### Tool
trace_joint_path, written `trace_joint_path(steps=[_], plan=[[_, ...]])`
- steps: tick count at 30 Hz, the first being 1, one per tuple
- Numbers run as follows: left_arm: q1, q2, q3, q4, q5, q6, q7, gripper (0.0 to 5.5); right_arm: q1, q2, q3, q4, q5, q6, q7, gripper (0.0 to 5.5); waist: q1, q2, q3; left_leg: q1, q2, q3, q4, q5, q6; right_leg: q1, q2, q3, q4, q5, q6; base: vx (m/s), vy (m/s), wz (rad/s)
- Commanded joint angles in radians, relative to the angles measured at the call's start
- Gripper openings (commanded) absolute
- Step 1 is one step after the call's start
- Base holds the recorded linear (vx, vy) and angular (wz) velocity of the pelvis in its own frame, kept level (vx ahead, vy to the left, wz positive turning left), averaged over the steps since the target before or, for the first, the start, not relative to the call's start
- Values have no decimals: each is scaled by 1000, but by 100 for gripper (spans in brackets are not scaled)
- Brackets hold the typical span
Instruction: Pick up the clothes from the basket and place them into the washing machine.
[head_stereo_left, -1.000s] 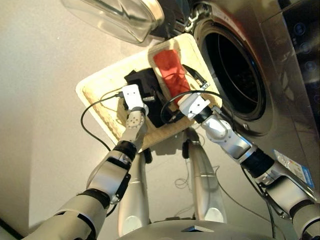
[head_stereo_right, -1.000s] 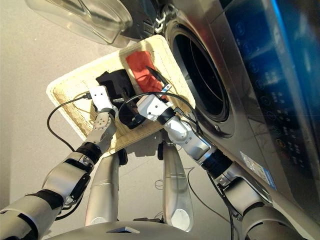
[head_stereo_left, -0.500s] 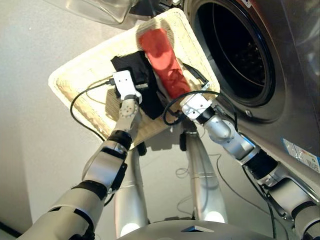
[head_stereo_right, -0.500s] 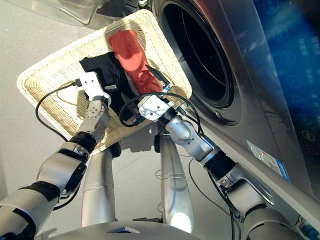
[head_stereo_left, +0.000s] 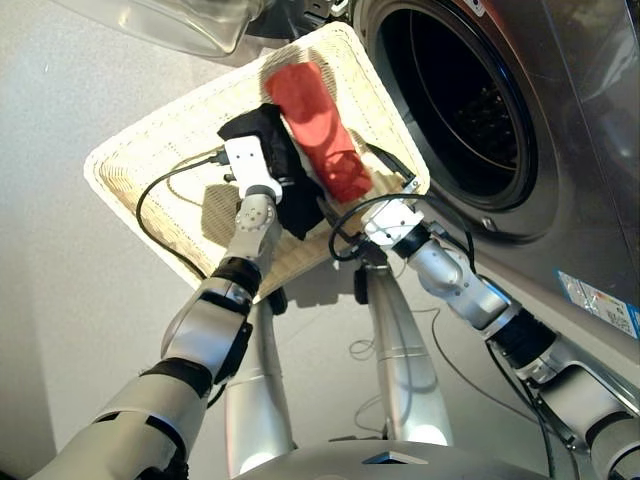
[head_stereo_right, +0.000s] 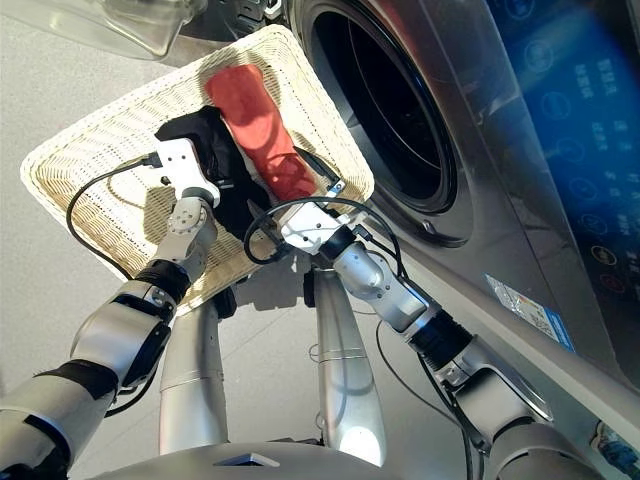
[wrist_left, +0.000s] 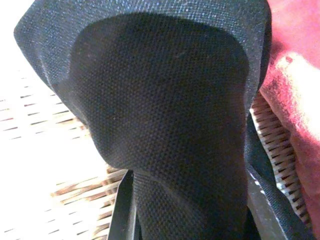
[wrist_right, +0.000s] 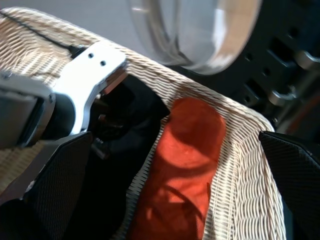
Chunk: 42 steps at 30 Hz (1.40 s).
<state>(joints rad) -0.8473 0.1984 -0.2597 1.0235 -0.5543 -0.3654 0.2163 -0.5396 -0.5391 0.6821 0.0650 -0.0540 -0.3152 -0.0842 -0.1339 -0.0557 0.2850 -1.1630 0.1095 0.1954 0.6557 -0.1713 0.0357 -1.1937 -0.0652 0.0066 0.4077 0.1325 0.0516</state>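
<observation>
Black cloth (wrist_left: 165, 125) now fills your left gripper's (head_stereo_left: 262, 160) view — it has pushed in since a moment ago, jaws unreadable — while the right gripper (wrist_right: 165, 165) hangs spread over the red cloth (head_stereo_left: 318, 130), both pieces still in the basket (head_stereo_left: 160, 150) beside the washing machine (head_stereo_left: 470, 110).

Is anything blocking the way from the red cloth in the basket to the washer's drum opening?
Nothing visible does. The red cloth lies in the basket along the side nearest the washing machine; its drum opening gapes clear, and the door is swung away to the other side.
</observation>
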Motion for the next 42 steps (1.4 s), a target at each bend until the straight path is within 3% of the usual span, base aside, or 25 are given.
trace_joint_path(steps=[1,7,11,18,19,30,32,37,38,39,40,42], plan=[[67,2,25,-47,-34,-57,-15,0,-18,-26,23,-24,-97,-62,-7,550,19,43,-15,109,-46,-41,-132,14,-10,128,-31,-93,-5,-84,39,20,-46,254],[196,-31,6,-215,-103,-98,-50,0,-30,0,78,109,-189,-37,4,550,70,48,-20,279,-83,-56,-277,74,-34,295,-58,-131,-92,-63,50,22,-51,208],[259,-53,-23,-298,-122,-104,-71,0,-28,43,97,185,-216,-23,8,550,98,51,-16,394,-105,-64,-360,108,-45,408,-66,-156,-142,-59,53,24,-42,207],[300,-84,-53,-390,-162,-113,-81,0,-44,120,119,256,-227,-3,4,550,131,62,-2,519,-128,-90,-455,157,-53,541,-69,-189,-212,-54,54,3,-42,180],[305,-89,-55,-411,-170,-116,-78,0,-42,131,119,266,-222,-3,1,550,132,61,6,521,-134,-84,-466,191,-46,547,-75,-200,-222,-29,44,-84,-38,146],[340,-126,-92,-599,-256,-146,-72,0,-75,228,106,376,-243,33,-94,550,161,86,8,540,-143,-95,-476,202,-43,563,-76,-215,-213,-44,36,-8,-2,7],[357,-125,-101,-648,-276,-142,-80,0,-90,247,107,402,-252,43,-105,550,171,93,-4,548,-141,-105,-470,172,-48,569,-71,-208,-204,-71,44,100,-17,1],[391,-120,-121,-707,-307,-139,-92,0,-102,274,95,434,-259,54,-149,550,185,105,-19,547,-141,-105,-469,169,-46,565,-76,-209,-198,-73,44,20,-4,2],[394,-121,-131,-713,-317,-138,-96,0,-111,278,86,441,-256,56,-160,250,188,107,-21,547,-142,-106,-470,170,-45,565,-76,-209,-198,-73,44,0,0,0],[394,-121,-131,-713,-317,-138,-96,0,-111,278,86,441,-256,56,-160,52,188,107,-21,547,-142,-105,-470,170,-45,565,-76,-209,-198,-73,44,0,0,0],[395,-122,-137,-717,-320,-137,-97,0,-116,280,82,443,-256,57,-167,0,189,108,-22,546,-143,-105,-469,169,-45,565,-77,-208,-199,-73,44,0,0,0],[395,-122,-141,-723,-334,-138,-99,0,-125,281,78,445,-249,57,-174,0,191,110,-23,546,-143,-106,-470,169,-43,563,-78,-210,-197,-73,44,0,0,0]])
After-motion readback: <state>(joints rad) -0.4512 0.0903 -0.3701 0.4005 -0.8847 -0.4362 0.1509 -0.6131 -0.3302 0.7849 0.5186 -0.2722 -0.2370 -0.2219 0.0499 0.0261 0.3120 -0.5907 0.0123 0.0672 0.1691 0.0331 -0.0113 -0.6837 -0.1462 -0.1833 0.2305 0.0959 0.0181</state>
